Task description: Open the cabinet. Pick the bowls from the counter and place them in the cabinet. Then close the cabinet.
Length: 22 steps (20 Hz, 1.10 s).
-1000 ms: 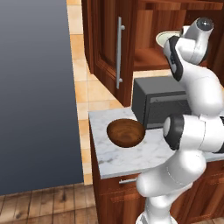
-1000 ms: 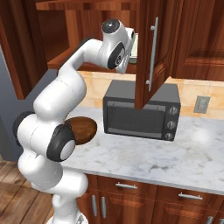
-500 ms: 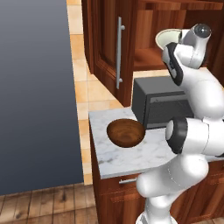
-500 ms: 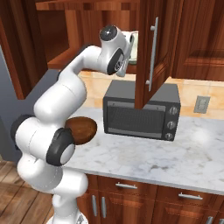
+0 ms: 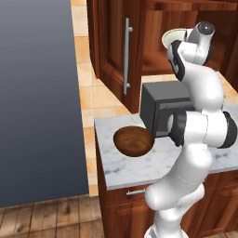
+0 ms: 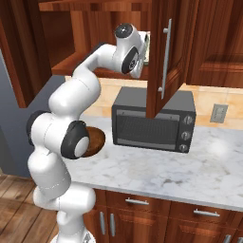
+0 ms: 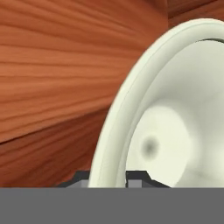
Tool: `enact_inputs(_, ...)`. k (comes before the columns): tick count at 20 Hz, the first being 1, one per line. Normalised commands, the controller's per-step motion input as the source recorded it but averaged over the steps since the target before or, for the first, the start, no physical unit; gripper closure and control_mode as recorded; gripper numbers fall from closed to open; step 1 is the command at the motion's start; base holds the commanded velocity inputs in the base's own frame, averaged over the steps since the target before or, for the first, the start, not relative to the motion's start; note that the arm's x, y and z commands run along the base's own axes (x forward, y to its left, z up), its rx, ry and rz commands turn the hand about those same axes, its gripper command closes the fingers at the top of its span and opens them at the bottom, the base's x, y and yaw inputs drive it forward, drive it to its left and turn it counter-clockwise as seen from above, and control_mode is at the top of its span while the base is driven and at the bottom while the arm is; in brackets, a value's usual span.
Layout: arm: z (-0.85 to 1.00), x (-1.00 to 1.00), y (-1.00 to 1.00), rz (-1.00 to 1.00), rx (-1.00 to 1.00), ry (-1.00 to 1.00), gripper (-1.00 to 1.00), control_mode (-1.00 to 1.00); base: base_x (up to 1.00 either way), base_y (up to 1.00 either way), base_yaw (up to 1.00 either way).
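My jaws straddle the rim of the pale cream bowl, one fingertip on either side of its wall at six o'clock in the hand view. Whether they are clamped on that rim or standing just off it I cannot tell. The bowl stands tilted on edge before me, its glossy hollow facing toward three o'clock, with the wooden inside of the cabinet behind it from nine round to twelve o'clock.

From the left base view, the cream bowl's rim peeks out at ten o'clock of my wrist, inside the open cabinet, above its shelf board. The cabinet's left door hangs swung open with its long silver handle showing. From the right base view, the right door stands open too, just beside my hand at three o'clock.

The dark brown bowl sits upright and empty on the counter, at nine o'clock of the microwave, near it, well below the cabinet.
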Motion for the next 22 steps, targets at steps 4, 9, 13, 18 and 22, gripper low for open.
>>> enact_inputs(4, -0.1, 0.36, -0.16, 0.06, 0.05, 0.01, 1.0, -1.0, 0.0, 0.0, 0.0)
enact_inputs(9, 0.0, 0.04, 0.0, 0.0, 0.0, 0.0, -1.0, -1.0, 0.0, 0.0, 0.0)
enact_inputs(13, -0.03, -0.27, 0.0, 0.0, 0.0, -0.02, -1.0, -1.0, 0.0, 0.0, 0.0)
enact_inputs(18, -0.23, -0.79, 0.17, 0.0, -0.03, -0.21, -1.0, -1.0, 0.0, 0.0, 0.0)
enact_inputs(22, -0.4, -1.0, 0.47, 0.02, -0.08, -0.35, -1.0, -1.0, 0.0, 0.0, 0.0)
